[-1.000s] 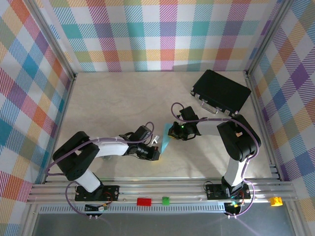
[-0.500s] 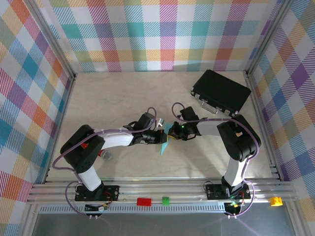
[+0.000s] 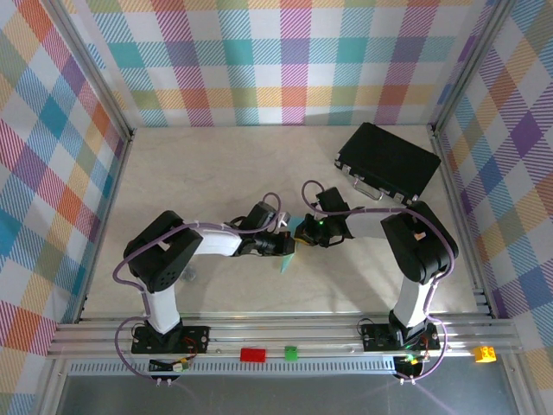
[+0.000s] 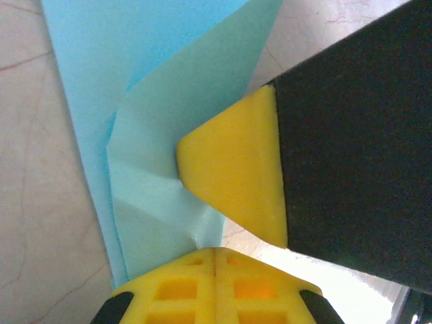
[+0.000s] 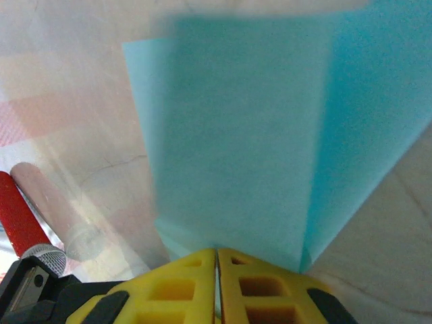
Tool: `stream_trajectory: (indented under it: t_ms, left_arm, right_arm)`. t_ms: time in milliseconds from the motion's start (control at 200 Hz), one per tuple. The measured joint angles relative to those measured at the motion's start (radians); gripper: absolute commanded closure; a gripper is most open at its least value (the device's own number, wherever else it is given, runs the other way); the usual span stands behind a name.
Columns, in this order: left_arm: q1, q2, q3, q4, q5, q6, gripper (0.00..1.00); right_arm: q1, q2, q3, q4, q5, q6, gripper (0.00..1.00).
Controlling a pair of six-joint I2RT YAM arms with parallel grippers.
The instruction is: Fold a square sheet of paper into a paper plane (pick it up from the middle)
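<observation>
The paper plane [image 3: 288, 258] sits over the middle of the table [image 3: 199, 173], directly between the two grippers. The left gripper [image 4: 214, 253] is clamped on a crumpled edge, and the paper extends away from its fingertips. The right gripper [image 5: 216, 251] is at the opposite end, jaws slightly open at the paper, with creased panels fanning out ahead.

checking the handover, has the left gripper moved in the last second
Yes. The left gripper, shut on the paper, has moved away from the near rail, toward the black case.
</observation>
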Motion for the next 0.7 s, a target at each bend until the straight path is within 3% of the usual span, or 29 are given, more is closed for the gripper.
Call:
stream_trajectory:
  t_ms: [170, 340, 700]
  left_arm:
    - [0.000, -0.048, -0.074, 0.025, 0.023, 0.006, 1.00]
    - [0.000, -0.057, -0.096, 0.043, 0.038, 0.006, 1.00]
    - [0.000, -0.057, -0.096, 0.043, 0.044, 0.006, 1.00]
  right_arm:
    - [-0.027, -0.071, 0.003, -0.081, 0.051, -0.037, 0.89]
    - [-0.044, -0.140, -0.010, -0.027, 0.031, -0.050, 0.93]
    - [0.080, -0.106, -0.043, 0.043, 0.018, -0.019, 0.96]
